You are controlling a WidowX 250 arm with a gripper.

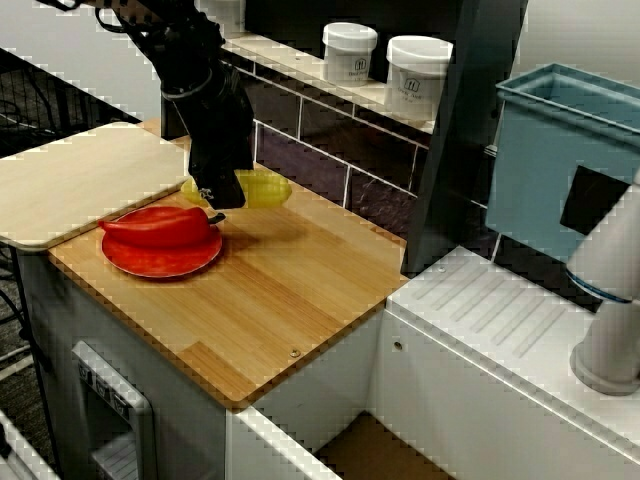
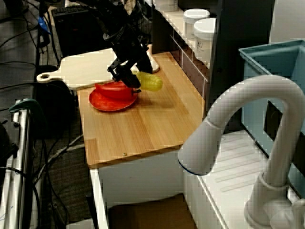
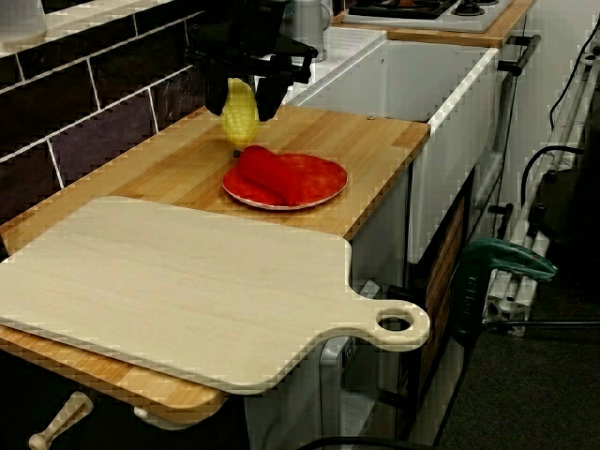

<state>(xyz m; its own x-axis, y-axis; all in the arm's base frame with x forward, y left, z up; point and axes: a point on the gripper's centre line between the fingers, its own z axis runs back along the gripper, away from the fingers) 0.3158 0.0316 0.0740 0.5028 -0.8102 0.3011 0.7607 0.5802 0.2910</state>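
Dark tiles run behind a wooden table [image 1: 300, 300], with two white jars [image 1: 349, 52] on the shelf above them. On the right a blue bin [image 1: 560, 150] and a white faucet [image 2: 228, 124] stand by the sink. A pale cutting board [image 1: 80, 180] with a handle hole lies over the table's left end.

The black end effector [image 1: 218, 195] is low over the far side of the table, at the left end of a yellow corn cob. This cob is held just behind a red plate [image 1: 150, 262] that carries a red pepper [image 1: 160, 225]. In the view from the board end, the two fingers [image 3: 268, 94] stand apart with the yellow cob between them, filling the gap. They seem to touch its sides, and they are holding it up. The cob's underside is clear of the wood, and its shadow lies apart from it.

As a judgement, the work is at the carrying stage, with the yellow cob already lifted. A move from here would call for a firm hold on a bumpy, rounded surface that could slip or roll. It would also need a straight rise, because the red pepper and the plate's rim lie just on the near side of the fingers.
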